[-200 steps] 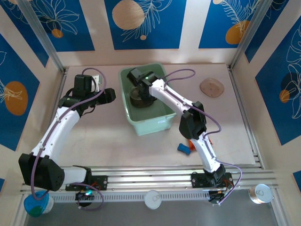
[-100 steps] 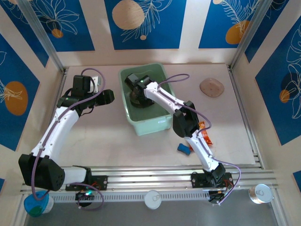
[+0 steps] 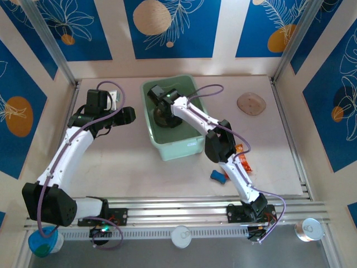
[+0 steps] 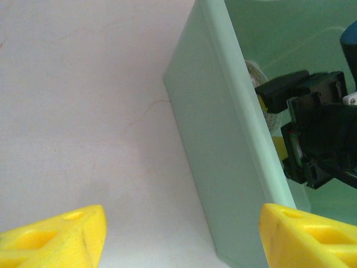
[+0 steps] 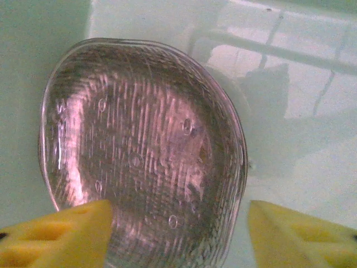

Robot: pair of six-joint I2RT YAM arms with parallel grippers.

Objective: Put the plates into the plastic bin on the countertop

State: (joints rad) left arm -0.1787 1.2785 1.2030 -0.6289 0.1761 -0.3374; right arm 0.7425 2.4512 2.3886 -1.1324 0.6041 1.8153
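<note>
- Since the plate [image 5: 142, 151] under the right claw [image 5: 178, 220] is thin, ribbed, smoky plastic, I'd judge it light, fairly stiff and slick on its face. It looks more likely to skate or flip than to break.
- Its raised rim seems the only real purchase, with one finger over the lip and one beneath. The shallow flat middle gives a claw nothing to pinch.
- That plate lies flat on the floor of the plastic bin [image 5: 290, 139], towards the bin's far left part when seen from overhead. I cannot tell whether other plates lie stacked under it.
- The right claw's yellow fingers [image 5: 78, 229] stand wide apart with nothing between their pads. The plate lies between them and stretches away beyond the tips. I cannot make out whether either finger touches its rim.
- From above, the right claw [image 3: 162, 106] sits down inside the bin [image 3: 184, 146], its arm reaching in over the near right rim.
- The left claw [image 4: 181, 223] hangs open and empty just beside the bin's left outer wall [image 4: 223, 167], over bare table [image 3: 128, 162].
- A lone plate [image 3: 251, 104] rests flat on the table towards the far right corner, well apart from the bin and from both claws. Lying that low, I reckon it may slide when nudged, so an edge grip looks wisest.
</note>
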